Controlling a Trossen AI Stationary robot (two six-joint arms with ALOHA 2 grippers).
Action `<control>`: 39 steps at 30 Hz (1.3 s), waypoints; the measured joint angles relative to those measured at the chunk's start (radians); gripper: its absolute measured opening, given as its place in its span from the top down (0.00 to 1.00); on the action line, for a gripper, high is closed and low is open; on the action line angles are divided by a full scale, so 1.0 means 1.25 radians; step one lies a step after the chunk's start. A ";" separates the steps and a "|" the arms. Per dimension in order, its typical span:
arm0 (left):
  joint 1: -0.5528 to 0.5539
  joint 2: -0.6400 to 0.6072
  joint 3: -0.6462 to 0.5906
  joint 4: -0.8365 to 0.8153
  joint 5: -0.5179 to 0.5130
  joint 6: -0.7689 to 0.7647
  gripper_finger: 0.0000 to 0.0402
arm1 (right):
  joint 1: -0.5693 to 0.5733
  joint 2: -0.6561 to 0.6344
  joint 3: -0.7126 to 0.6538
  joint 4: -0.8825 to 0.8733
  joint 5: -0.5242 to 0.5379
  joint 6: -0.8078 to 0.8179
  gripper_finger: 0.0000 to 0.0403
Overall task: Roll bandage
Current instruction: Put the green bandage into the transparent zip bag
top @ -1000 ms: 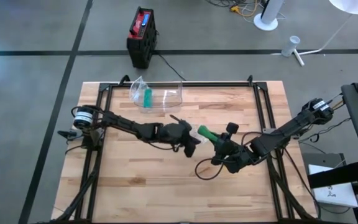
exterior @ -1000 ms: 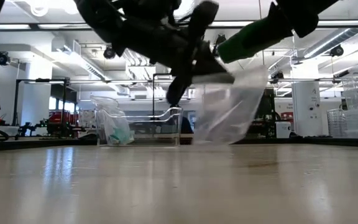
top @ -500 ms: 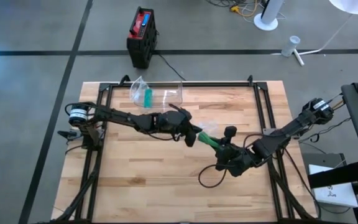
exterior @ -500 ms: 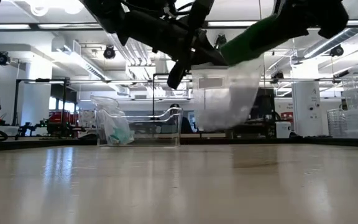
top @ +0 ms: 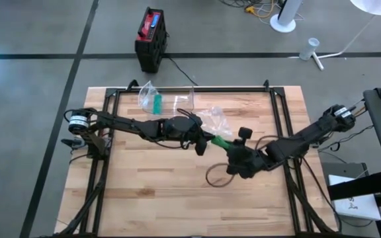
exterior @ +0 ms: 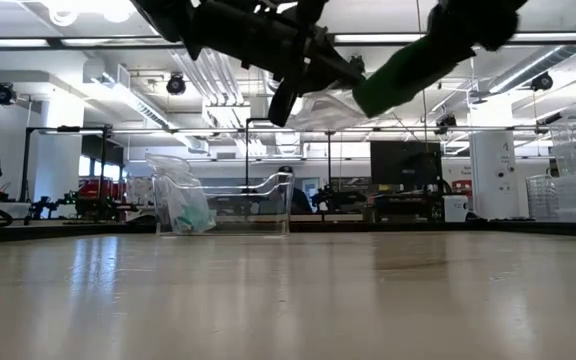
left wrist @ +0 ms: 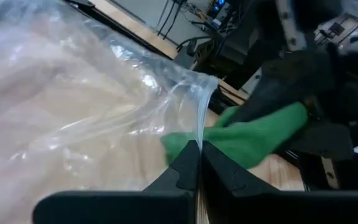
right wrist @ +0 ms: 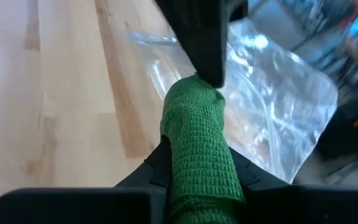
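Wooden counter (top: 151, 192) lies bare nearest; above its middle the right tool (top: 229, 149) clamps the rolled green bandage (top: 219, 143), and the left tool (top: 204, 140) pinches a clear bag (top: 211, 121). Rolling looks done, bagging remains; farther back sits another bag (top: 154, 100).

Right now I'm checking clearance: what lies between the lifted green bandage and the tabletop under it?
Nothing. The low view shows open air between the green bandage and the bare tabletop.
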 joint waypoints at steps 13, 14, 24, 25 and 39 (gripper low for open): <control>-0.040 0.000 0.000 -0.044 0.000 0.009 1.00 | -0.121 -0.046 0.038 -0.048 -0.134 0.339 0.85; -0.043 0.000 -0.002 -0.047 -0.009 0.006 1.00 | -0.117 -0.057 0.038 -0.047 -0.121 0.363 0.85; -0.053 0.002 -0.109 0.189 -0.069 -0.097 1.00 | -0.079 -0.029 0.029 0.089 -0.035 0.449 0.85; -0.055 0.002 -0.121 0.227 -0.069 -0.108 1.00 | -0.084 -0.016 0.030 0.098 -0.037 0.460 0.85; -0.077 -0.017 -0.221 0.439 -0.042 -0.189 1.00 | -0.146 0.060 0.177 0.034 -0.223 0.412 0.50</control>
